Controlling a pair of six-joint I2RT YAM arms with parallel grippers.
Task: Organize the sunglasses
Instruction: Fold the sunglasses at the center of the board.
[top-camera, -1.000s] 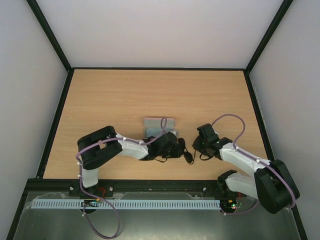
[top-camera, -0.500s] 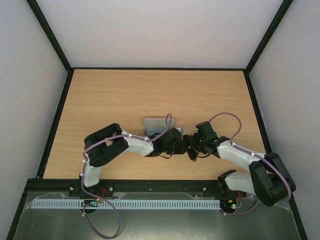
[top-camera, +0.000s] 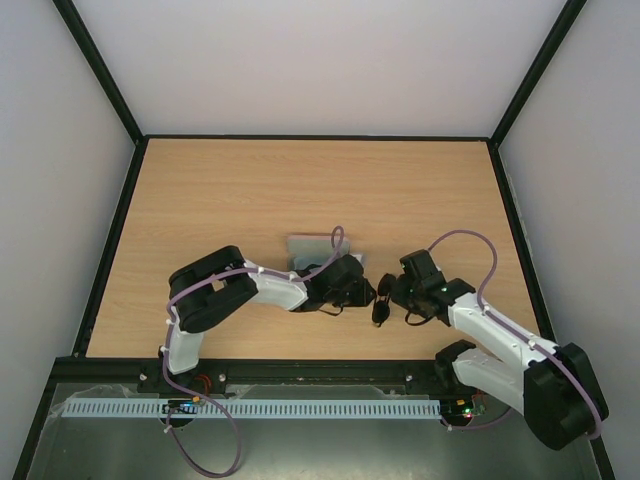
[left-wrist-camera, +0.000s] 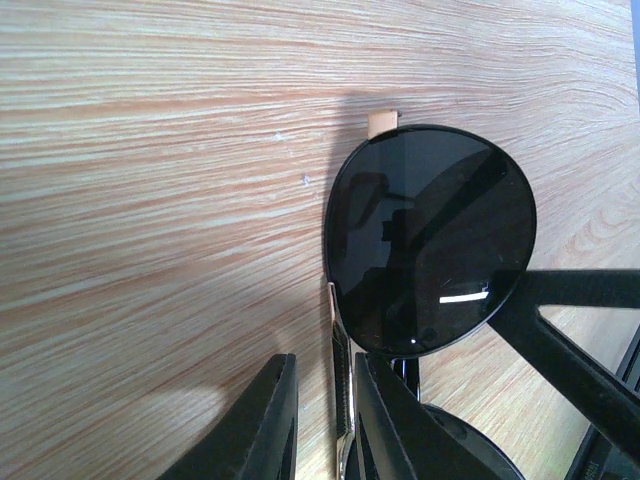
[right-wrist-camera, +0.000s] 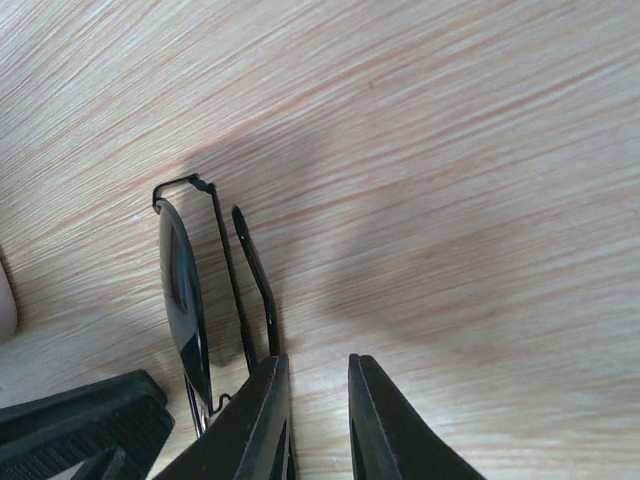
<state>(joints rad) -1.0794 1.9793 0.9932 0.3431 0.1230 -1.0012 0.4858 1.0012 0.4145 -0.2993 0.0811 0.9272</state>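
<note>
sunglasses (top-camera: 380, 308) between both hands, near the table's (top-camera: 250, 190) front edge
Top: left hand (top-camera: 364, 291) and right hand (top-camera: 393, 293) meet there. Left wrist: slightly open around a thin frame part, under a lens (left-wrist-camera: 430, 240). Right wrist: narrow, temple arm (right-wrist-camera: 255, 270) at one finger, can't tell if gripped.

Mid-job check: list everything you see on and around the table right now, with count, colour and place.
sunglasses: one pair, dark round lenses, thin dark frame; front-centre of the table, between left tool and right tool.
cloth: one, pale blue-grey; just beyond the left tool, partly hidden.
pale rounded object: one, edge only, at left border of right wrist view; unidentifiable.
table: one, light wood, black rim.
left tool: one, black; thin frame part between its fingers, grip unclear.
right tool: one, black; fingers slightly apart, bare wood between, beside a temple arm.
left arm, right arm: white and black, purple cables; bases at near edge.
</note>
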